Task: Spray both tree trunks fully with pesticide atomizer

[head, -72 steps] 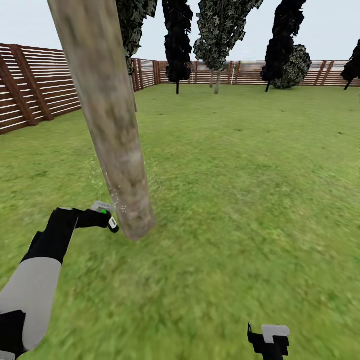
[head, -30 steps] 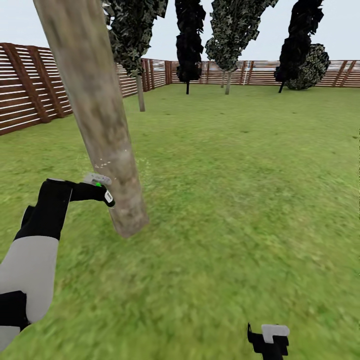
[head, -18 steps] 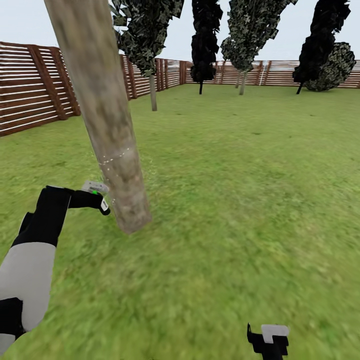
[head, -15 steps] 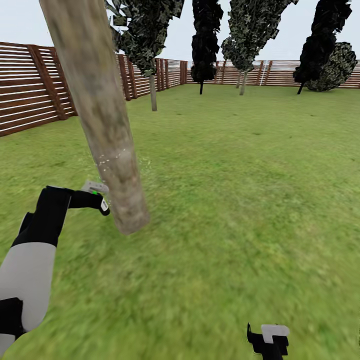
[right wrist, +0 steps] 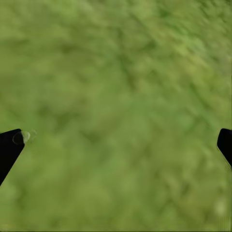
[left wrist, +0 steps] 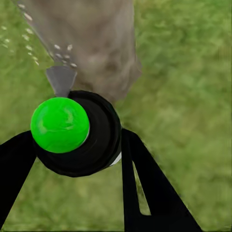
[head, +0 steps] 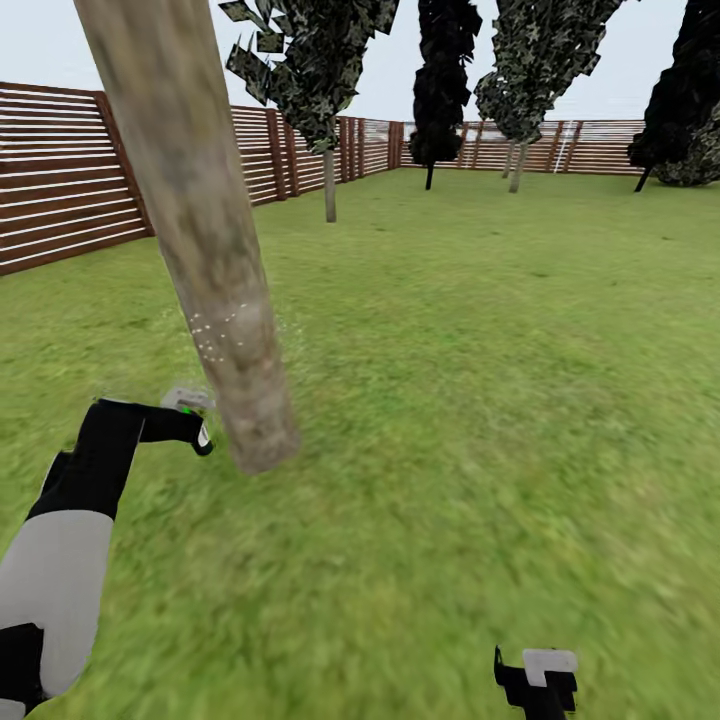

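The left gripper [head: 192, 420], jaws clenched around the pesticide atomizer [left wrist: 72, 130], holds it low beside the leaning pale tree trunk [head: 205, 240], nozzle toward the bark, where whitish pesticide [head: 215, 335] specks show. The right gripper [right wrist: 116, 145] hangs over the grass [head: 480, 380], jaws released. Compared with a moment earlier, the camera has swung left and the atomizer sits slightly lower.
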### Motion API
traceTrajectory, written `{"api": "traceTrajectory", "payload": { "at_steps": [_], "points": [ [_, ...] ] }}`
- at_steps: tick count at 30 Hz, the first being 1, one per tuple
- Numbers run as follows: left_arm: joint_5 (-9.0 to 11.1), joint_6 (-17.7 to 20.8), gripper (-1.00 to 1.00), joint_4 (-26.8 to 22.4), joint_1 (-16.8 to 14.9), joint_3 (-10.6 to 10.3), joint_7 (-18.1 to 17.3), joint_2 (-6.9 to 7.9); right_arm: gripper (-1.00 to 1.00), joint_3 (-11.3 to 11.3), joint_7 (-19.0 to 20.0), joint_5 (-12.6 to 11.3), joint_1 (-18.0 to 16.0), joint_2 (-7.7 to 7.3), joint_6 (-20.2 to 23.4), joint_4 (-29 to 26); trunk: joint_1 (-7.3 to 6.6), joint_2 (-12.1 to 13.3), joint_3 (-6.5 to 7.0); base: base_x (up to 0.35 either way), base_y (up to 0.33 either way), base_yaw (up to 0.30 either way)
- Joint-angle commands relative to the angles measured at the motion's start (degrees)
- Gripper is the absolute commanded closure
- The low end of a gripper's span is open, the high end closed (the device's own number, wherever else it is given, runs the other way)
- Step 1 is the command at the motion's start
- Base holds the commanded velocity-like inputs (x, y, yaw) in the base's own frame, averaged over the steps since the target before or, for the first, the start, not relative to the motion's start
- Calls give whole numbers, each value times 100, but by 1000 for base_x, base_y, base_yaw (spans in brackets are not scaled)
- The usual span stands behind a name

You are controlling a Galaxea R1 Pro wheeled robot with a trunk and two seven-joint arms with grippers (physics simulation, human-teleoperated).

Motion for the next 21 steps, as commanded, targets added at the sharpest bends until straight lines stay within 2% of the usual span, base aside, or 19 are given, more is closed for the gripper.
{"api": "traceTrajectory", "payload": {
  "at_steps": [1, 2, 4, 6, 8, 9, 10, 12, 14, 15, 16, 18, 21],
  "points": [
    [41, -8, 100, 1, 101, 6, -2, 99, -100, -1, 0, -1, 0, 0, 0, 0, -1, 0, 1, 138, -243, 32],
    [41, -20, 100, 32, 172, 8, -2, 198, -100, -1, 0, 0, 0, 0, 0, 0, -1, 0, 1, 138, -243, 13],
    [41, -44, 100, 172, 267, -4, -2, 245, -100, 0, 0, 1, 0, 0, 0, 0, -1, 0, 1, 138, -243, 4],
    [62, -49, 100, 240, 301, -32, -2, 149, -100, -1, 0, 2, 0, 0, 0, 0, -1, 0, 1, 138, -243, 1],
    [53, -51, 100, 271, 371, -47, -2, -74, -100, 2, 0, 2, 0, 0, 0, 0, -1, 0, 1, 138, -240, 0],
    [40, -51, 100, 276, 386, -42, -2, -131, -100, 1, 0, 1, 0, 0, 0, 0, -1, 0, 1, 138, -226, 0],
    [41, -53, 100, 281, 390, -23, -2, -122, -100, 1, 0, 1, 0, 0, 0, 0, -1, 0, 1, 146, -222, 0],
    [35, -56, 100, 287, 402, 8, 9, 40, -100, 0, 0, 0, 0, 0, 0, 0, -1, 0, 1, 172, -205, 0],
    [40, -52, 100, 318, 411, 24, 51, 412, -100, 1, 0, -1, 0, 0, 0, 0, -1, 0, 1, 137, -123, 0],
    [39, -57, 100, 333, 465, 73, 60, 493, -100, 2, 0, 0, 0, 0, 0, 0, -1, 0, 1, 30, -25, 0],
    [35, -64, 100, 337, 545, 95, 65, 504, -100, 2, 0, 1, 0, 0, 0, 0, -1, 0, 1, 12, -10, 0],
    [50, -113, 100, 348, 620, 104, 90, 454, -100, 7, 0, 3, 0, 0, 0, 0, -1, 0, 1, 4, -3, 84],
    [102, -451, 100, 435, 647, 138, 815, -22, -100, 2, 0, -1, 0, 0, 0, 0, -1, 0, 1, 0, 0, 254]
  ]
}}
